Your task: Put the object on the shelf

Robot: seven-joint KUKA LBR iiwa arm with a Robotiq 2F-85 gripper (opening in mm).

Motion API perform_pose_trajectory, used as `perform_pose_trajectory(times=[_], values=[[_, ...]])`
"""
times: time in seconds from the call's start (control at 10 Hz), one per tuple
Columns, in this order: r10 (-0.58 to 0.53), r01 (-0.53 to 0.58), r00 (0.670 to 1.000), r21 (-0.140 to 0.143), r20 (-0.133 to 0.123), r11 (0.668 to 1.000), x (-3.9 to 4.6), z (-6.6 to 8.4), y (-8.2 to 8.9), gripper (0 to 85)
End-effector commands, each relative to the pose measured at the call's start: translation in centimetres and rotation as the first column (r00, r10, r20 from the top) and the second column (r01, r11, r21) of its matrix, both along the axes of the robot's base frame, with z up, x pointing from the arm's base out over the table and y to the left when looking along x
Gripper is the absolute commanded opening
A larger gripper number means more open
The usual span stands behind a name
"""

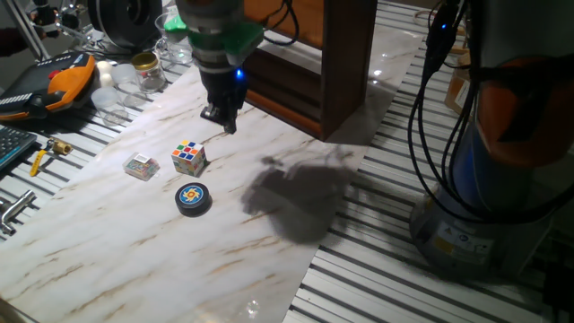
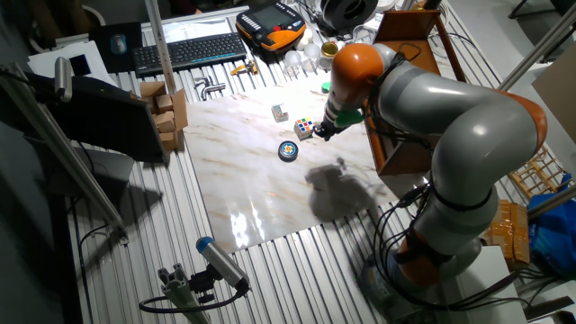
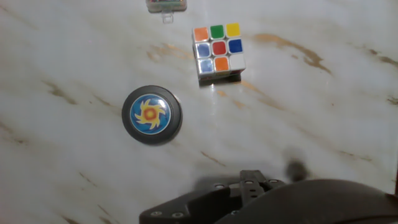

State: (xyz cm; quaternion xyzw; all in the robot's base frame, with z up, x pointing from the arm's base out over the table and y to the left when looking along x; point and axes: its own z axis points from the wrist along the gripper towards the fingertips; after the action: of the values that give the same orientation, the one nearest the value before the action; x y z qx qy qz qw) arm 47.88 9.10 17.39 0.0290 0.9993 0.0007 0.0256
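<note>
The black disc [image 1: 192,198] with a blue, yellow and orange emblem lies flat on the marble board; it also shows in the other fixed view [image 2: 288,150] and in the hand view [image 3: 152,115]. My gripper [image 1: 224,122] hangs above the board, behind and to the right of the disc and apart from it, and shows in the other fixed view [image 2: 320,133]. Its fingers look closed together and hold nothing. The dark brown wooden shelf [image 1: 345,67] stands open-fronted at the back of the board, right behind the gripper, and shows beside the arm in the other fixed view [image 2: 400,157].
A Rubik's cube [image 1: 188,157] stands just behind the disc, with a small clear box [image 1: 142,166] to its left. Tools, jars and an orange device [image 1: 72,79] crowd the back left. The robot base [image 1: 502,179] and cables stand at the right.
</note>
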Motion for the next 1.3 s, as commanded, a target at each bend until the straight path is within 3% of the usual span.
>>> perform_pose_trajectory(times=[0.0,0.3,0.6,0.7,0.8,1.0,1.2], values=[[-0.004,0.004,1.0,-0.001,0.0,1.0,-0.15,-0.2,0.3,0.0],[-0.02,0.02,1.0,-0.004,-0.012,1.0,-0.67,-0.8,1.1,0.0],[-0.032,0.032,0.999,-0.015,0.0,0.999,-1.02,-2.2,1.1,0.0],[-0.04,0.04,0.999,-0.006,-0.001,0.999,-1.07,-2.7,1.1,0.0],[-0.046,0.046,0.999,-0.01,-0.012,0.999,-1.11,-2.8,1.1,0.0],[-0.047,0.047,0.999,-0.027,-0.005,0.999,-1.25,-2.8,1.2,0.0],[-0.027,0.027,1.0,-0.019,-0.006,0.999,-1.74,-2.7,1.6,0.0]])
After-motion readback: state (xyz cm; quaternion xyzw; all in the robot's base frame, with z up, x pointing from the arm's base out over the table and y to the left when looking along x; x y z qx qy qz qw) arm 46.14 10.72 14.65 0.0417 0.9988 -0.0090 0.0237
